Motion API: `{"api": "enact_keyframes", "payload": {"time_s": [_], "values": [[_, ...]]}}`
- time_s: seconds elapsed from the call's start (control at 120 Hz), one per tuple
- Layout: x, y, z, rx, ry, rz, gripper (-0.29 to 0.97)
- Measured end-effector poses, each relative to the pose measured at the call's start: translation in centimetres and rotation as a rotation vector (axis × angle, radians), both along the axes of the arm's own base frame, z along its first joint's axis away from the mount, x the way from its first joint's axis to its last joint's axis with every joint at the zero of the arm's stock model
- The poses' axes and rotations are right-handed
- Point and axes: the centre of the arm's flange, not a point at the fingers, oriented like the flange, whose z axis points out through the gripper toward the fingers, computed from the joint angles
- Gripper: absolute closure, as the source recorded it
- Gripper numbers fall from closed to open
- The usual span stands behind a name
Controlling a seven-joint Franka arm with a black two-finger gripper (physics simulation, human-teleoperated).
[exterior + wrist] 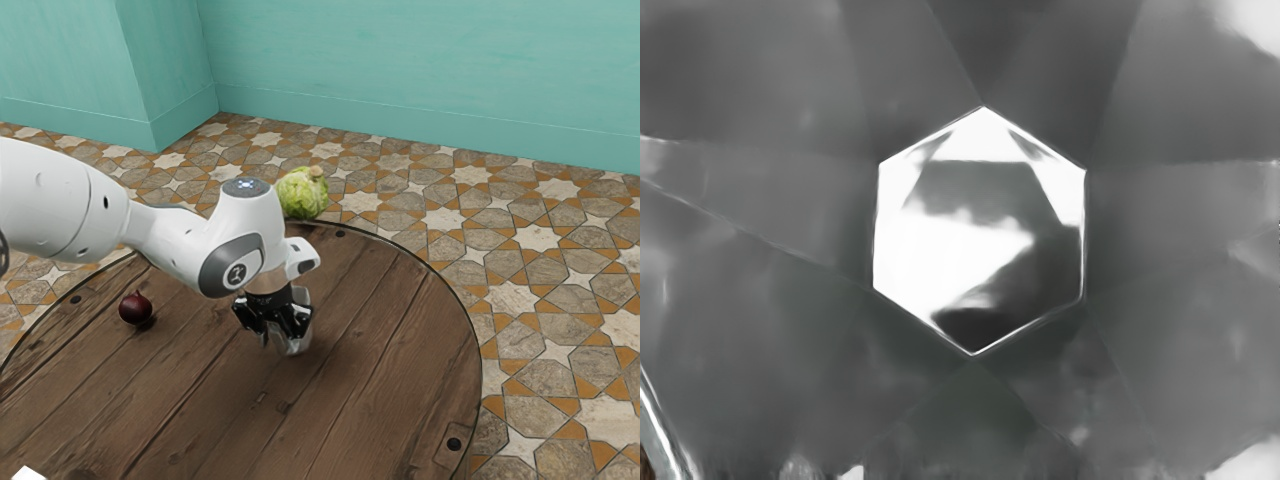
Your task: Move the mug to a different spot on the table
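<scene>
A shiny silver mug (296,345) stands upright near the middle of the round wooden table (390,390). My black gripper (279,329) comes straight down onto it. Its fingers sit wide apart about the mug's rim, and the mug's metal body shows between and just below them. The gripper looks open around the mug. The wrist view looks straight down into the mug (980,230): grey faceted inner walls run down to a bright six-sided bottom. I cannot tell whether the mug's base touches the table.
A dark red onion (135,308) lies on the table towards the exterior view's left. A green cabbage (302,193) sits at the table's far edge, behind my arm. The table's right and near parts are bare wood. A patterned tile floor surrounds the table.
</scene>
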Motion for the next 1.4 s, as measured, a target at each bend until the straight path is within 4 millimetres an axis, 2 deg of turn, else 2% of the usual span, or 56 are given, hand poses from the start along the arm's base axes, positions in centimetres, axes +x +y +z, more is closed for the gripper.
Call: {"api": "enact_keyframes", "payload": {"time_s": [0.158,0.4,0.508,0.667,0.833,1.158,1.292,1.4], "values": [[0.0,-0.3,1.3,0.016,-0.022,-0.026,0.55],[0.2,0.0,2.9,0.097,-0.061,-0.086,0.65],[0.6,0.9,4.0,0.186,-0.113,-0.149,0.59],[1.5,2.5,5.2,0.275,-0.205,-0.215,0.59],[1.9,4.0,5.3,0.302,-0.276,-0.240,0.62],[-4.3,4.9,4.9,0.218,-0.299,-0.179,0.63],[-6.0,5.1,4.2,0.209,-0.263,-0.131,0.62],[-6.6,5.2,3.8,0.207,-0.246,-0.100,0.62]]}}
